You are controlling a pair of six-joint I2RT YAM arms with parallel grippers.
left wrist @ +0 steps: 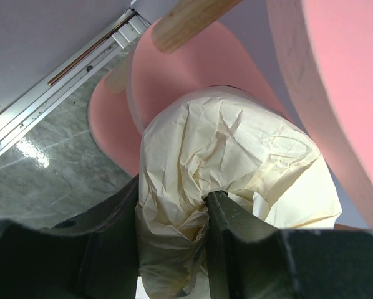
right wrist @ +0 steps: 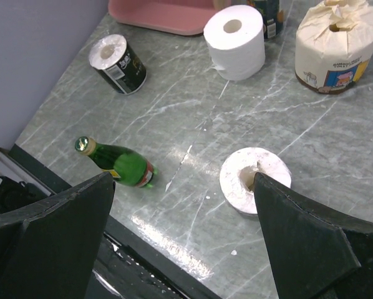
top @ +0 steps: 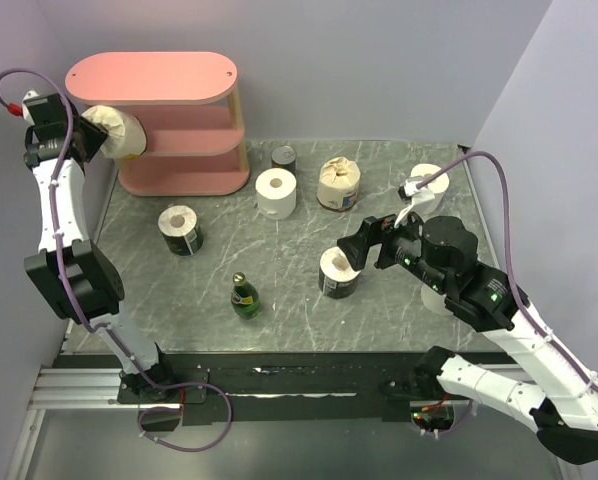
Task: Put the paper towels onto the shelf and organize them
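Paper towels stand about a glossy grey table [top: 299, 325] veined with white like marble, closed in by plain pale-lilac walls. At the back left stands the shelf [top: 154, 78], with matte pink oval boards on round, light wooden posts. The left gripper [left wrist: 171, 237] is clamped on a cream roll [left wrist: 230, 162] in crinkled, soft paper wrap, one finger [left wrist: 227, 230] sunk into the tucked fold at its core. It holds the roll at the shelf's left end, under the top board. Whether the roll rests on a board cannot be told.

The right gripper [right wrist: 183, 237] hangs with its black jaws spread wide over a dark-wrapped roll [right wrist: 255, 180] standing on end. Farther back stand a plain white roll [top: 276, 192], a cream roll with a printed label [top: 338, 184], another dark-wrapped roll [top: 180, 229] and a small tin can [top: 284, 158]. A green glass bottle [right wrist: 118, 165] stands upright near the front.
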